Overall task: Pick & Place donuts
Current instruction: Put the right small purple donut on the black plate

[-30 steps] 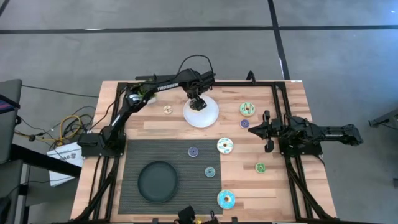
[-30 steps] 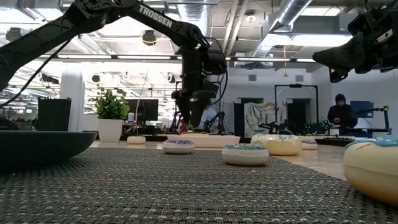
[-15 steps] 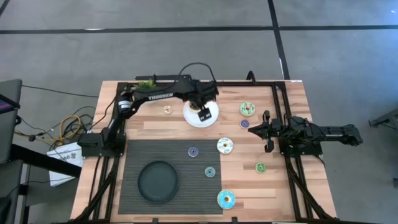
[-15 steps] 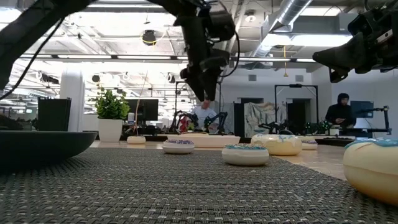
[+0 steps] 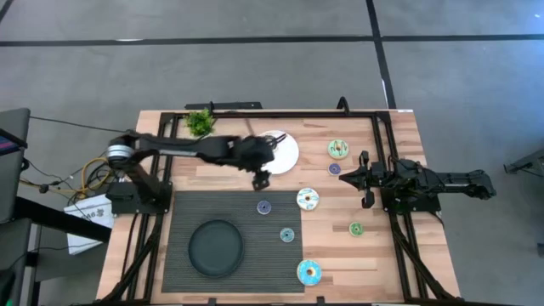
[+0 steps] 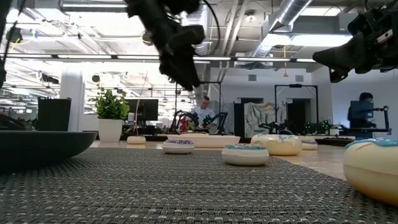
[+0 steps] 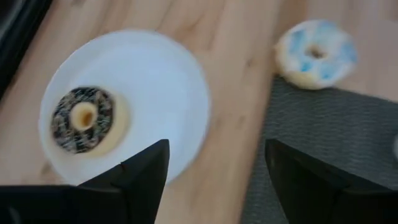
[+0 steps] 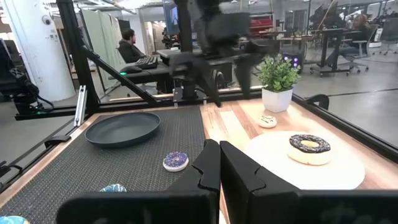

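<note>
The chocolate-brown donut (image 7: pixel 84 119) lies flat on the white plate (image 5: pixel 285 153), also clear in the right wrist view (image 8: pixel 309 148). My left gripper (image 5: pixel 261 179) hovers open above the wood at the plate's near edge, holding nothing (image 7: pixel 217 180). On the table lie the white donut (image 5: pixel 308 200), green donut (image 5: pixel 339 150), blue donut (image 5: pixel 308 272), two small purple ones (image 5: pixel 264 206) (image 5: pixel 334 168), a teal one (image 5: pixel 287 235) and a small green one (image 5: pixel 355 229). The small tan one (image 8: pixel 267 121) is hidden under my left arm in the high view. My right gripper (image 5: pixel 365 179) waits shut at the right side.
A black round dish (image 5: pixel 215 247) sits on the dark woven mat (image 5: pixel 195 208) near the front left. A small potted plant (image 5: pixel 200 121) stands at the far edge. Black frame rails (image 5: pixel 378 127) run along the table's sides. A person sits in the room beyond.
My left gripper has risen from low over the white plate and drawn back toward the near edge, off the plate, with the arm swinging down and leftward. The chocolate-brown donut stays lying on the plate. My right arm has kept still.
</note>
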### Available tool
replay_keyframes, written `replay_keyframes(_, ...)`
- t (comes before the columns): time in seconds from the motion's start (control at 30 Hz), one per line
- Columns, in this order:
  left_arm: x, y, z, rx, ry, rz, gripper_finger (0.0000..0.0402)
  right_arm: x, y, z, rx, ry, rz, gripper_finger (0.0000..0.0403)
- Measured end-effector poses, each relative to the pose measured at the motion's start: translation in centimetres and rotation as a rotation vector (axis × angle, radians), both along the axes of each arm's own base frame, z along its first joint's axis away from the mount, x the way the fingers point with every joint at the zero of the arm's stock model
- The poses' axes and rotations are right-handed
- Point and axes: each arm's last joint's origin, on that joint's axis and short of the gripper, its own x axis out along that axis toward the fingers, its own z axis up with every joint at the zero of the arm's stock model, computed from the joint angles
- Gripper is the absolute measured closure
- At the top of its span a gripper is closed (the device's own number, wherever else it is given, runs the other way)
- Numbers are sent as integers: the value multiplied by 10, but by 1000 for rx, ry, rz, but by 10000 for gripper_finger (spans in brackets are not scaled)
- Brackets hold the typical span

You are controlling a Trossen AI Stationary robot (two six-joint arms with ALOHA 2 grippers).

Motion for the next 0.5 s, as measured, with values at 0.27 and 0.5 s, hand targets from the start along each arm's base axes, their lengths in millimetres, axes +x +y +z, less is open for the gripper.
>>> replay_keyframes(0.27, -63, -33, -1, 60, -234, -62, 164, 0, 0, 0, 0, 0, 0, 403)
replay_keyframes(0.5, -122, -44, -12, 95, -338, -67, 172, 0, 0, 0, 0, 0, 0, 403)
